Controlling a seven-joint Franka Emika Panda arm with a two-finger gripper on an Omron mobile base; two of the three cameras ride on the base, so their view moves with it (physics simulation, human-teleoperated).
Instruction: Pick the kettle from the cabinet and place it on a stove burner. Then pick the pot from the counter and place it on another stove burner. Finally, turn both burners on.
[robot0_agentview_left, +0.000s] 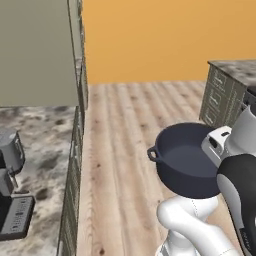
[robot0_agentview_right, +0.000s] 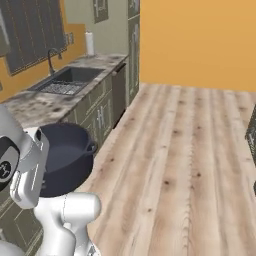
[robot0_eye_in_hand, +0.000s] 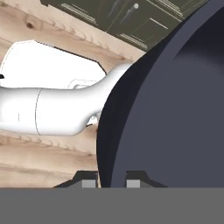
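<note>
Plank wood floor (robot0_agentview_right: 185, 150) under an orange wall; marble counter (robot0_agentview_left: 42, 145) with a coffee machine (robot0_agentview_left: 11, 190) off to one side. The pot (robot0_agentview_left: 182, 160) hangs in the air over the floor, clear of any counter. The gripper (robot0_eye_in_hand: 111, 177) is pinched on its thin rim, one finger each side. Likely heavy, rigid and smooth, apt to swing from a rim hold. Arm folded close, wrist level beside the pot.
</note>
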